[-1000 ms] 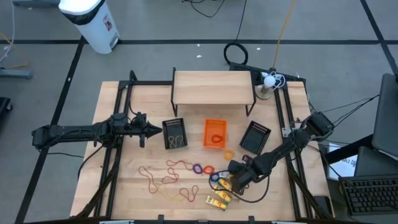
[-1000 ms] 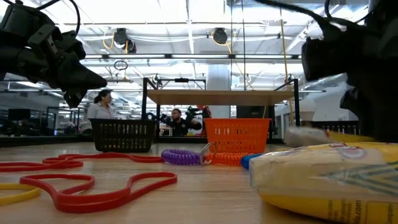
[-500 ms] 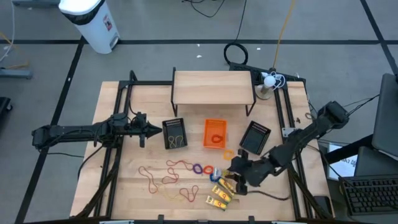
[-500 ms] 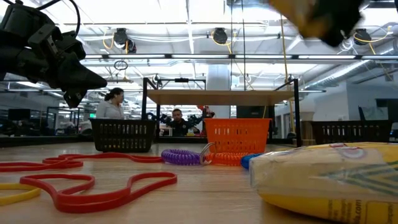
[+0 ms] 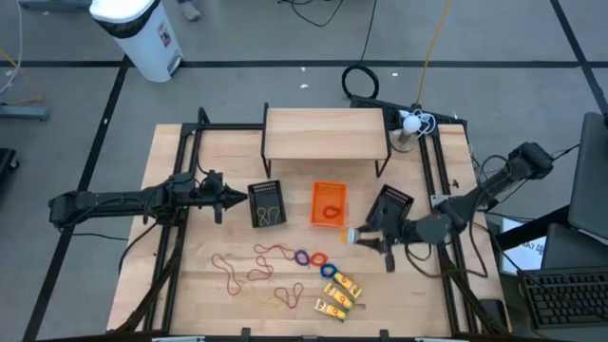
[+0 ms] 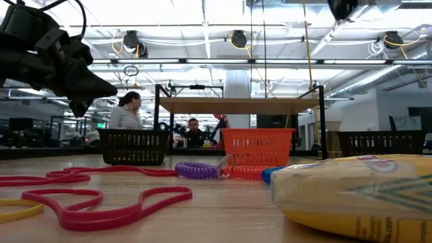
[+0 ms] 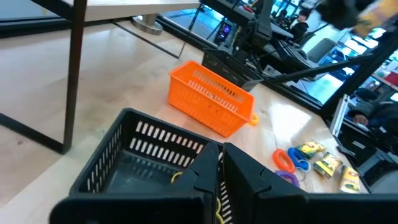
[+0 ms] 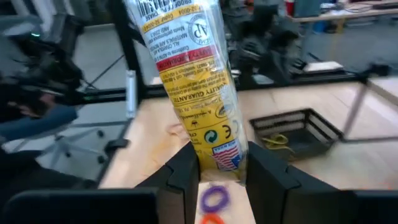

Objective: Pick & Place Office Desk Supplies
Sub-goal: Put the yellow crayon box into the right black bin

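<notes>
Right gripper (image 5: 359, 237): raised over the wooden worktop (image 5: 190, 275), just beside the right-hand black mesh basket (image 5: 390, 209); fingers clamped on one yellow rectangular plastic packet (image 8: 198, 81), held by its end with most of its length standing clear.

Left gripper (image 5: 233, 199): waiting beside the left-hand black mesh basket (image 5: 267, 203), fingers closed, holding nothing.

Remaining stock on worktop: yellow packets (image 5: 337, 294), small coloured rings (image 5: 311, 257), thin red rubber bands (image 5: 256, 266). Orange plastic basket (image 5: 329, 204) stands between the black ones.

Risk: the end-only hold may let the packet pivot or slip; a release short of the basket would drop it on its rim.

Obscured: the right gripper is cut off in the low view; basket contents are hard to make out.
</notes>
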Available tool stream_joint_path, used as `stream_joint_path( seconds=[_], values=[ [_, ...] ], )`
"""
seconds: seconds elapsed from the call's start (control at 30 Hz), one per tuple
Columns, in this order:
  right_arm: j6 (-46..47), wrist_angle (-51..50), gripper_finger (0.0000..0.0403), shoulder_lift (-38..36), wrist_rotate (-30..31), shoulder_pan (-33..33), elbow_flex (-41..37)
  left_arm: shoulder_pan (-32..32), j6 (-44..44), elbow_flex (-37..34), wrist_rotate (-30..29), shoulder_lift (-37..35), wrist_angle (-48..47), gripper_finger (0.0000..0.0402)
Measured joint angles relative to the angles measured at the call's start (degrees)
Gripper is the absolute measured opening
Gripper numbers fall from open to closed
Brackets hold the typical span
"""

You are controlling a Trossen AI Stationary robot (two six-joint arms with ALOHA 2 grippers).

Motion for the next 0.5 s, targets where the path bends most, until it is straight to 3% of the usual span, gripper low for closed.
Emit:
stream_joint_path(
  seconds=[0.5],
  values=[
    [7.5,0.0,0.0093,-2.0,0.1,-6.9,-17.0,0.0,-1.9,0.0,-0.1,0.0,0.0,0.0024]
  ],
)
